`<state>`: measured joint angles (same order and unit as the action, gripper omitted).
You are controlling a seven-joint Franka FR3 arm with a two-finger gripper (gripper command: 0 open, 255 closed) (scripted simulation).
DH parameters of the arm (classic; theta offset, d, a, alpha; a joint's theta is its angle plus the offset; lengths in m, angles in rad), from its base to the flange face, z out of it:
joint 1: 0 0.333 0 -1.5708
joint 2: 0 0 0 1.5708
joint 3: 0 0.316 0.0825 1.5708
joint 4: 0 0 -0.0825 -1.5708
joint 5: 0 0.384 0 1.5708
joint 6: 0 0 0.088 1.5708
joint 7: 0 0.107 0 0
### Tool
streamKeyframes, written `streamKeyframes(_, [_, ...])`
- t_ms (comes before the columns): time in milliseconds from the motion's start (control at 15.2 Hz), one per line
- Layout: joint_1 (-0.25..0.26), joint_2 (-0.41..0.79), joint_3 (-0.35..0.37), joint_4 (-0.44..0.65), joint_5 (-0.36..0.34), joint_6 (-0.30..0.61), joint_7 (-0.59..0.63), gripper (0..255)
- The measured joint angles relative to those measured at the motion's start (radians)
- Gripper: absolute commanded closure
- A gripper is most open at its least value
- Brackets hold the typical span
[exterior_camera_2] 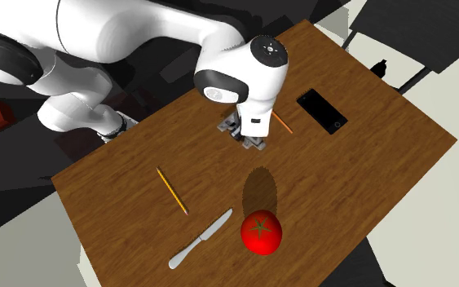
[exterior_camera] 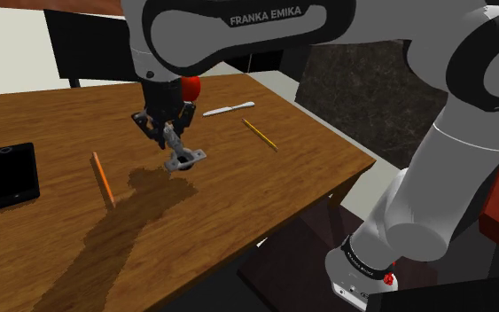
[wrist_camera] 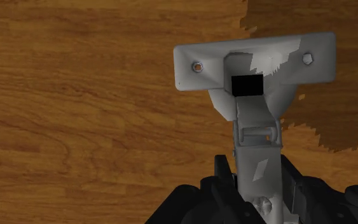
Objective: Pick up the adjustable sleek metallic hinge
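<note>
While the gripper point(wrist_camera: 258, 181) clasps only the narrow arm end of the hinge point(wrist_camera: 199, 79), its wide plate juts out low over the table point(wrist_camera: 75, 127); any jerk could pivot it; a loose pinch might let it slip free.

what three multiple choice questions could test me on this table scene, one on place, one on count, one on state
1. Beside the red round tomato lies: A a silver table knife, B a mug, C a spoon.
2. Pencils on the brown wooden table: A one, B two, C three.
3. The black two-finger gripper is: A open, B shut on nothing, C shut on the grey metal hinge.
Answers: 1A, the knife lies next to it; 2B, one orange pencil, one yellow pencil; 3C, it clasps the hinge's arm.
</note>
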<state>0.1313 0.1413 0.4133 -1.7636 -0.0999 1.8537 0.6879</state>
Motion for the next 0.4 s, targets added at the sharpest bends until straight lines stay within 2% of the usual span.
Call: streamKeyframes(396, [0.001, -0.005, 0.001, 0.070, 0.004, -0.074, -0.006, 255])
